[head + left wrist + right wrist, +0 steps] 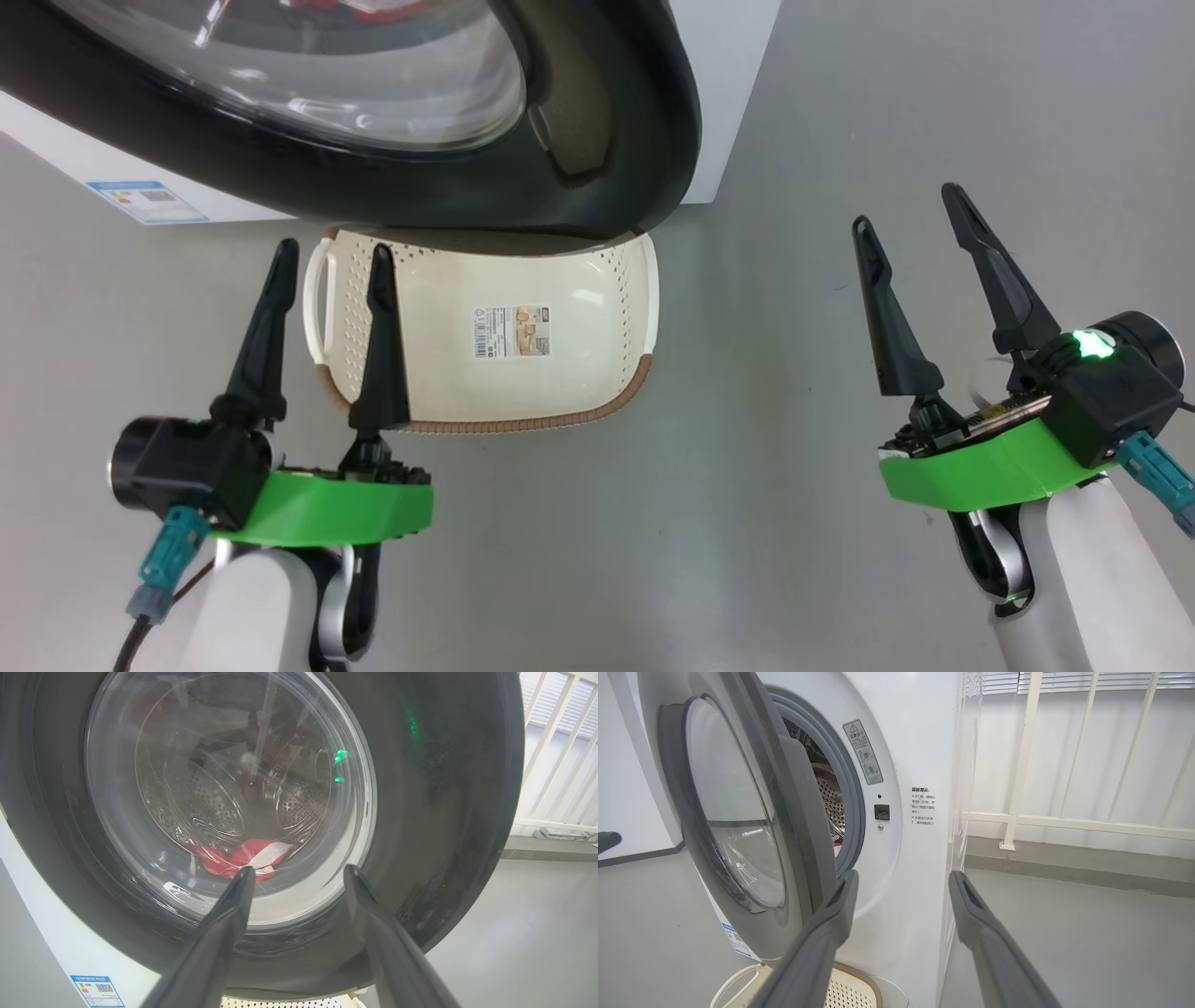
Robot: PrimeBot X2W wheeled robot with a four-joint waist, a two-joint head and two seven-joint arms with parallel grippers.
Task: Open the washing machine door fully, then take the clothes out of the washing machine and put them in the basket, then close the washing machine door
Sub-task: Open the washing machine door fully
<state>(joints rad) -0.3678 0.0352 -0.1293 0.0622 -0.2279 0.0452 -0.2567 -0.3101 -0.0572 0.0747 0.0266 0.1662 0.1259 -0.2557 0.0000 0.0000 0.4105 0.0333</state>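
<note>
The right tool [906, 207] is spread open, empty; just ahead and left of it stands the free edge of the door [794, 812], ajar from the washing machine [915, 756]. The left tool [334, 247], open and empty too, faces the door's glass front, so the right tool seems better placed to swing it wide. Clothes [243, 856] lie in the drum [831, 800] beyond; the basket [523, 425] sits beneath the door.

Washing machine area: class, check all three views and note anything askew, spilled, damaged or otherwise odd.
Nothing is spilled or broken. The one oddity: the washing machine door stands only ajar, overhanging the empty basket, with the clothes inside the drum.
</note>
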